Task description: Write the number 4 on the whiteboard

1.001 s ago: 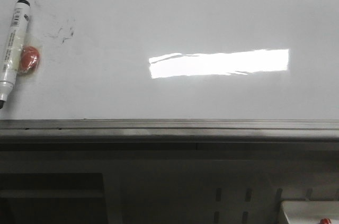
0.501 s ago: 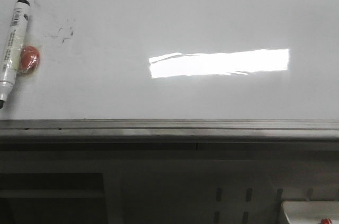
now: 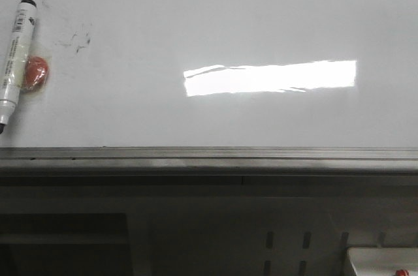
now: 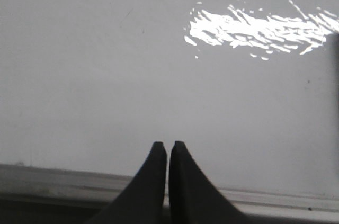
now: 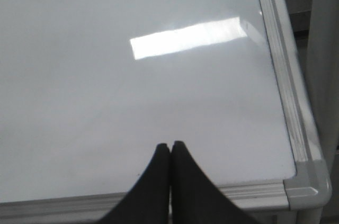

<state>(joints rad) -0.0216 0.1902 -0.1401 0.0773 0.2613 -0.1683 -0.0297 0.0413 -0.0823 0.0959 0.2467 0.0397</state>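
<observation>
The whiteboard (image 3: 215,21) fills the front view, glossy white with a bright rectangular reflection and a grey metal rim along its near edge. No number 4 shows on it; only faint grey smudges (image 3: 77,41) at the left. A white marker with a black cap (image 3: 14,57) lies at the board's far left. The board also shows in the left wrist view (image 4: 106,65) and the right wrist view (image 5: 106,75). My left gripper (image 4: 165,144) is shut and empty over the board's near rim. My right gripper (image 5: 170,144) is shut and empty near the board's near right corner. Neither gripper shows in the front view.
A small red-orange round object (image 3: 36,72) lies against the marker. The board's grey rim (image 3: 209,155) runs across the front; its rounded corner (image 5: 310,184) shows in the right wrist view. A white box with red parts (image 3: 385,263) sits below at the right.
</observation>
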